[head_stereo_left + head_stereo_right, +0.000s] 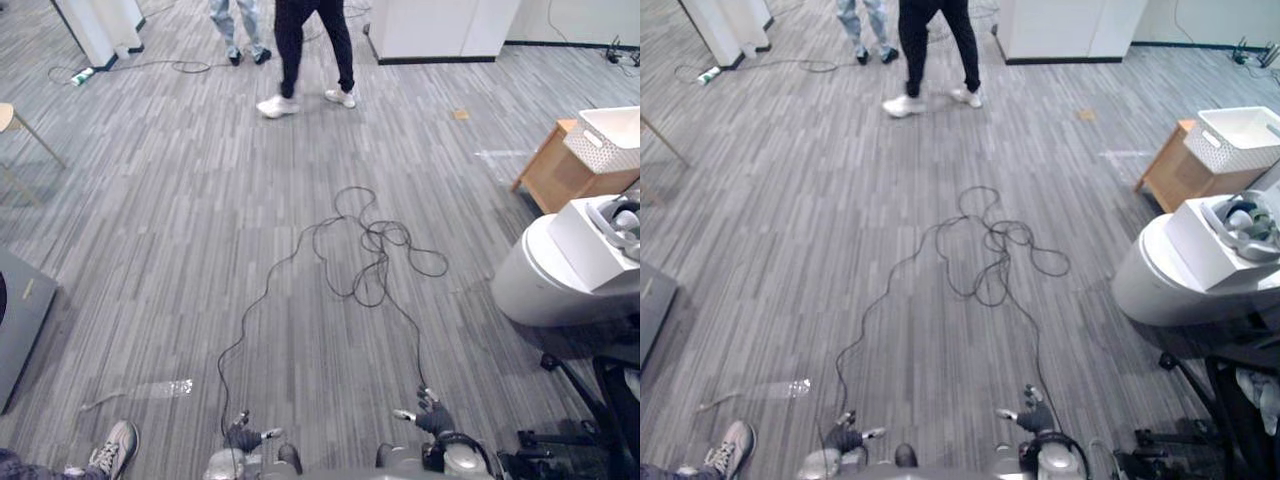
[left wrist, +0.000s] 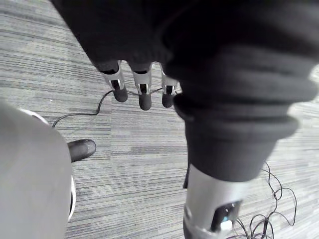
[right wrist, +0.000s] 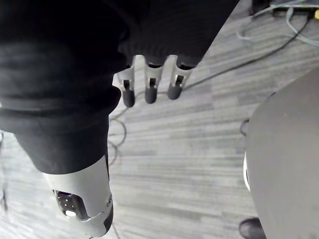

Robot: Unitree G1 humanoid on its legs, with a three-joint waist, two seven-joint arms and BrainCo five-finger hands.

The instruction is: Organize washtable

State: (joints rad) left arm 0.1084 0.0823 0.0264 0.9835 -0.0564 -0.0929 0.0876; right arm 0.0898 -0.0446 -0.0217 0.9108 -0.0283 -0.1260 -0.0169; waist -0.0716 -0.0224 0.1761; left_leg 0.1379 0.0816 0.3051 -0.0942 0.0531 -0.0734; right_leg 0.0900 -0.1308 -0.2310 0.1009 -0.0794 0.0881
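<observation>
Grey striped floor [image 1: 150, 250] stretches across the room. At the bottom edge hang both robot hands, the left hand [image 1: 245, 436] left of centre and the right hand [image 1: 432, 416] right of centre. Each has its fingers [image 2: 144, 94] straight and loosely spread over bare floor, holding nothing. At the right edge is a wooden stand [image 1: 555, 175] with a white basket [image 1: 608, 140] at its top. Below it sits a white round unit [image 1: 545, 285] with a box [image 1: 585, 240] on it. I cannot tell which is the washtable. Two people's legs [image 1: 312, 50] show at top centre, and a shoe [image 1: 115, 447] at lower left.

1 person in black [image 1: 312, 45], 1 person in jeans [image 1: 238, 20], 1 white basket [image 1: 610, 140], 1 wooden cabinet [image 1: 558, 178]
</observation>
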